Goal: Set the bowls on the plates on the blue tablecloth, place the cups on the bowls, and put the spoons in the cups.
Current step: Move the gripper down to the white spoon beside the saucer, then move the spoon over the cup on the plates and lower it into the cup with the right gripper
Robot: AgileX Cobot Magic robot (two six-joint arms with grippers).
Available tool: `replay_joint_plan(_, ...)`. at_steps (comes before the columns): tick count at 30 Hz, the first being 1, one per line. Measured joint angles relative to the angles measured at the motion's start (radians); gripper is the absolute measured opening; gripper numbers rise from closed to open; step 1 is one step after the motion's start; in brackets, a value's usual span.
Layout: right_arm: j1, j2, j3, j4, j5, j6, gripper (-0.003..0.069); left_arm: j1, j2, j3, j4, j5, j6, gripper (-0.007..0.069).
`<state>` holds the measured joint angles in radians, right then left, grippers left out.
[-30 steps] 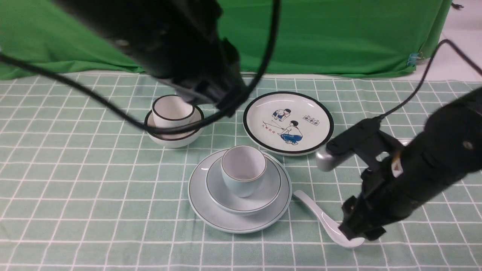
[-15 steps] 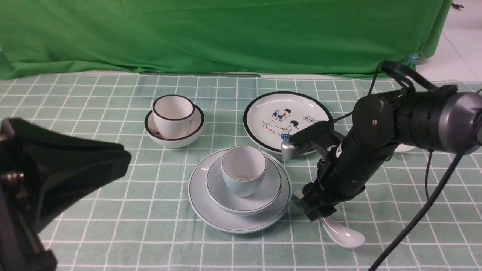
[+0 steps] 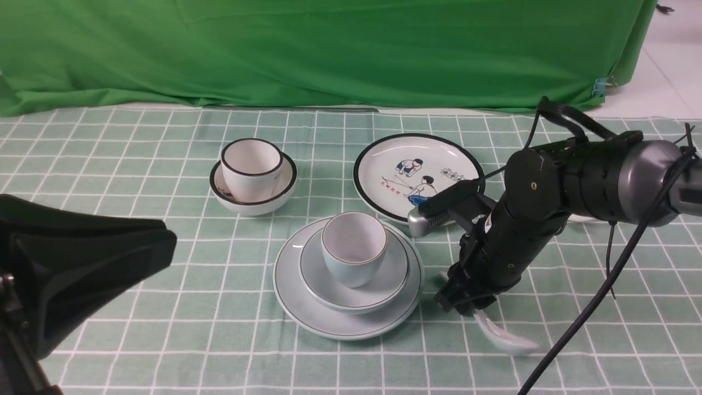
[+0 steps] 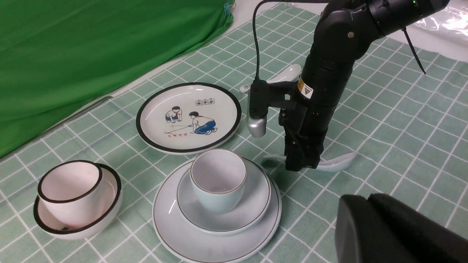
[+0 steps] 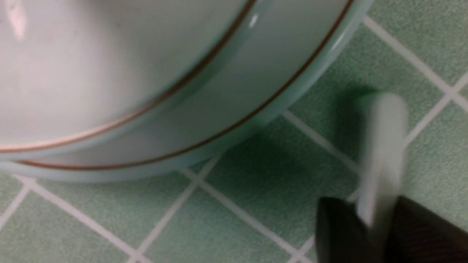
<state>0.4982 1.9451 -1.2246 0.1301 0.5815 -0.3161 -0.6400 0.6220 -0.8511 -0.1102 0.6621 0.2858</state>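
A pale green tablecloth (image 3: 109, 164) with a white grid covers the worktop. A bright green backdrop (image 3: 329, 49) hangs in folds along its far edge, and past the backdrop's right corner a patch of white floor (image 3: 674, 66) shows.

At the far left, low and close to the camera, the left hand (image 3: 159, 244) hangs as a dark bulk over the cloth, its jaws closed. Right of it, towards the back, the white bowl (image 3: 255, 207) sits straight on the cloth with the white cup (image 3: 251, 167) upright inside it.

In the middle, nearer the front, the blue plate (image 3: 307, 315) carries the blue bowl (image 3: 384, 274), and the blue cup (image 3: 354, 252) stands upright in that bowl. Behind and to the right the picture plate (image 3: 419, 159) (two cartoon children on its face) lies flat on the cloth.

Just right of the blue plate the right hand (image 3: 463, 302) points down at the cloth and pinches the handle of the plain spoon (image 3: 504, 339). The wrist view shows that handle, blurred, between two dark fingers (image 5: 336, 226), near the plate's rim. The spoon's scoop sticks out to the right, low over the cloth. The second spoon (image 4: 289, 72) lies on the cloth beyond the right arm, well apart from both cups.
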Motion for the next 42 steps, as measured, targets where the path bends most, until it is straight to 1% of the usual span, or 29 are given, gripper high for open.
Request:
replay_joint_plan(1, 0.0, -0.005, 0.002, 0.008, 0.012, 0.0, 0.0111, 0.0, 0.0, 0.0, 0.0, 0.0, 0.0, 0.001)
replay_joint_plan(2, 0.001, -0.013, 0.005, 0.016, 0.03, 0.0, 0.0079, 0.0, 0.0, 0.0, 0.0, 0.0, 0.0, 0.001)
replay_joint_plan(6, 0.003, -0.087, 0.015, 0.026, 0.064, 0.0, 0.0075, 0.0, 0.0, 0.0, 0.003, 0.0, 0.0, 0.001)
replay_joint_plan(7, 0.003, -0.155, 0.031, 0.033, 0.055, 0.003, 0.0075, 0.0, 0.0, 0.0, 0.006, 0.0, 0.0, 0.001)
replay_joint_plan(8, 0.003, -0.205, 0.049, 0.042, 0.034, 0.006, 0.0075, 0.0, 0.0, 0.0, 0.009, 0.0, 0.0, 0.001)
replay_joint_plan(11, 0.019, -0.384, 0.175, 0.099, -0.162, 0.004, 0.0075, 0.0, 0.0, 0.0, 0.016, -0.001, 0.0, 0.001)
replay_joint_plan(12, 0.021, -0.395, 0.186, 0.11, -0.182, 0.003, 0.0075, 0.0, 0.0, 0.0, 0.016, -0.001, -0.001, 0.001)
replay_joint_plan(13, 0.048, -0.457, 0.272, 0.142, -0.348, 0.002, 0.0075, 0.0, 0.0, 0.0, 0.021, -0.002, -0.001, 0.001)
replay_joint_plan(15, 0.107, -0.539, 0.415, 0.177, -0.631, 0.012, 0.0075, 0.0, 0.0, 0.0, 0.032, -0.009, -0.001, 0.001)
replay_joint_plan(16, 0.141, -0.556, 0.462, 0.182, -0.747, 0.017, 0.0075, 0.0, 0.0, 0.0, 0.037, -0.01, -0.001, 0.001)
replay_joint_plan(18, 0.208, -0.567, 0.551, 0.177, -1.036, 0.066, 0.0075, 0.0, 0.0, 0.0, 0.045, -0.013, 0.0, 0.001)
replay_joint_plan(19, 0.225, -0.562, 0.568, 0.166, -1.099, 0.091, 0.0075, 0.0, 0.0, 0.0, 0.051, -0.013, 0.0, 0.001)
replay_joint_plan(21, 0.264, -0.528, 0.595, 0.109, -1.277, 0.154, 0.0075, 0.0, 0.0, 0.0, 0.063, -0.015, 0.0, 0.001)
replay_joint_plan(22, 0.266, -0.528, 0.595, 0.102, -1.291, 0.16, 0.0075, 0.0, 0.0, 0.0, 0.063, -0.015, 0.0, 0.001)
replay_joint_plan(24, 0.276, -0.458, 0.584, 0.003, -1.441, 0.238, 0.0075, 0.0, 0.0, 0.0, 0.074, -0.021, 0.0, 0.001)
replay_joint_plan(27, 0.277, -0.367, 0.532, -0.047, -1.525, 0.281, 0.0075, 0.0, 0.0, 0.0, 0.091, -0.024, 0.0, 0.001)
replay_joint_plan(29, 0.277, -0.313, 0.495, -0.064, -1.54, 0.295, 0.0075, 0.0, 0.0, 0.0, 0.092, -0.024, 0.0, 0.001)
replay_joint_plan(36, 0.277, -0.111, 0.337, -0.101, -1.554, 0.309, 0.0075, 0.0, 0.0, 0.0, 0.098, -0.025, 0.0, 0.001)
replay_joint_plan(42, 0.277, -0.062, 0.317, -0.104, -1.558, 0.309, 0.0075, 0.0, 0.0, 0.0, 0.11, -0.025, 0.0, 0.001)
